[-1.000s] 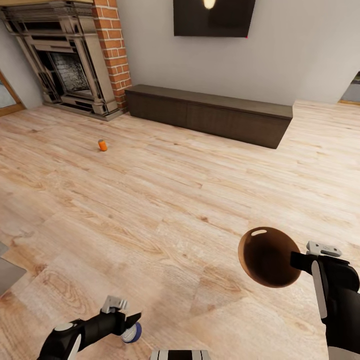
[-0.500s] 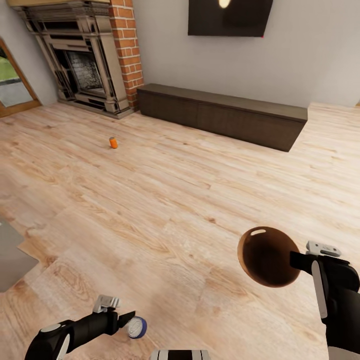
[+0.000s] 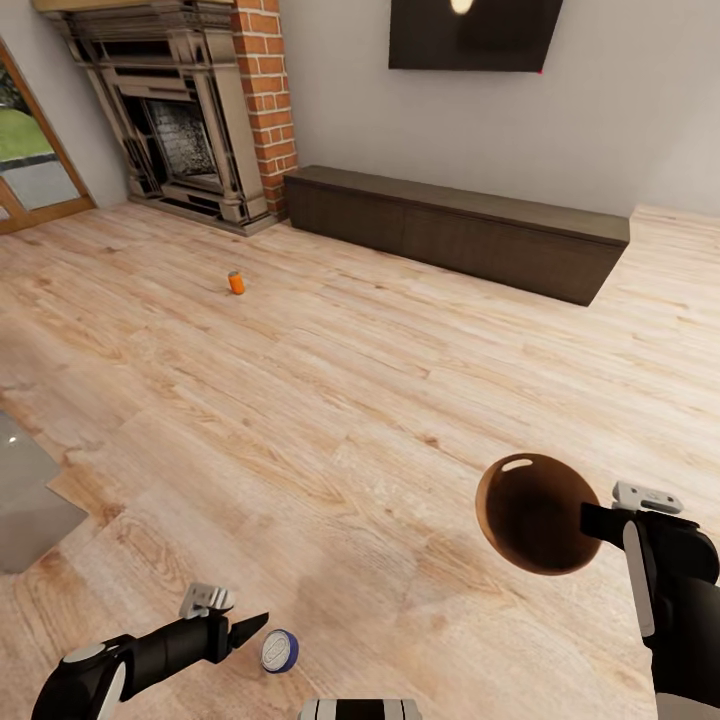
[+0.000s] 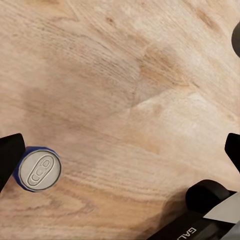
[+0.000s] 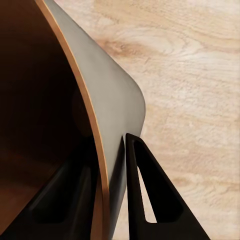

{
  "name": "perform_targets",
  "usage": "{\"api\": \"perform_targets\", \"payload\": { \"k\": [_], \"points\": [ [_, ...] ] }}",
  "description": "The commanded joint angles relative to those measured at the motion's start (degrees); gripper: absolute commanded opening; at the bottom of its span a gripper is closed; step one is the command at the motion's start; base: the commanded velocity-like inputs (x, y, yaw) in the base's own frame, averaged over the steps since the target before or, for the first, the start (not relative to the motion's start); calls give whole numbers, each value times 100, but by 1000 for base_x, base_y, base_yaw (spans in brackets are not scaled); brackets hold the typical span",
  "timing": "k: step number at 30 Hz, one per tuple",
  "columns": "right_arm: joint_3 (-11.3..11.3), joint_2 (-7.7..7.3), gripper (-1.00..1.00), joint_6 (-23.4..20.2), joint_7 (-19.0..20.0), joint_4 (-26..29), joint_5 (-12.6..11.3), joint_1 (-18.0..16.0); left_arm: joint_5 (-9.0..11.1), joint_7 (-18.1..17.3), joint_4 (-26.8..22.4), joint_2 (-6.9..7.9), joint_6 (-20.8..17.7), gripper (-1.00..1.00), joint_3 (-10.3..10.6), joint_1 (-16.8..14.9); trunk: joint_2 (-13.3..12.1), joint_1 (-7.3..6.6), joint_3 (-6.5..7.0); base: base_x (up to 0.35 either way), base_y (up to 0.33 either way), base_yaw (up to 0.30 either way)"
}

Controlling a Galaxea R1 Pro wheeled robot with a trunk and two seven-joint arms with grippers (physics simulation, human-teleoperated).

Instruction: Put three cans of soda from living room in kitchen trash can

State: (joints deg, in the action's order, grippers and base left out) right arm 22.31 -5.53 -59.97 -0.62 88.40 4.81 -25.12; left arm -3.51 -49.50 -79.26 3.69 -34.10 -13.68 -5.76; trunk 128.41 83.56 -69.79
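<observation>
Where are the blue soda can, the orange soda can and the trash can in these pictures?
blue soda can (image 3: 279, 651): head view, on its silvery top.
orange soda can (image 3: 236, 283): head view, on its orange side.
trash can (image 3: 500, 480): head view, on its copper rim, left of the dark inside.

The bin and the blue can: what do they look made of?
The round copper-brown bin looks like thin sheet metal: its rim is a fine edge, with a dull sheen outside. The small blue soda can looks like painted aluminium, with a silvery pull-tab top.
</observation>
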Motion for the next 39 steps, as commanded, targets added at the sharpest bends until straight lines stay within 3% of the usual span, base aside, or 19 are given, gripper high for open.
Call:
{"api": "perform_targets", "payload": {
  "k": [1,9,12,14,33,39],
  "points": [
    [1,0,-100,1,15,2,20,-2,2,-3,-1,0,0,100,-3,2,0,0,0,0,0,0],
    [-63,17,-100,1,57,-2,-41,-2,-11,11,-13,5,5,100,9,-1,0,0,0,0,0,0],
    [-439,19,-100,2,321,-5,-48,-2,-18,22,-28,31,1,100,12,0,0,0,0,0,0,0],
    [-562,15,-100,3,516,-7,-51,-2,-18,19,-34,70,1,100,13,-2,0,0,0,0,0,0],
    [-625,11,-100,44,759,-13,-37,-2,-57,123,-284,44,-81,100,28,0,0,0,0,0,0,0],
    [-638,17,-100,7,764,-2,-50,-2,-61,136,-375,16,-403,100,24,2,0,0,0,0,0,0]
  ]
}}
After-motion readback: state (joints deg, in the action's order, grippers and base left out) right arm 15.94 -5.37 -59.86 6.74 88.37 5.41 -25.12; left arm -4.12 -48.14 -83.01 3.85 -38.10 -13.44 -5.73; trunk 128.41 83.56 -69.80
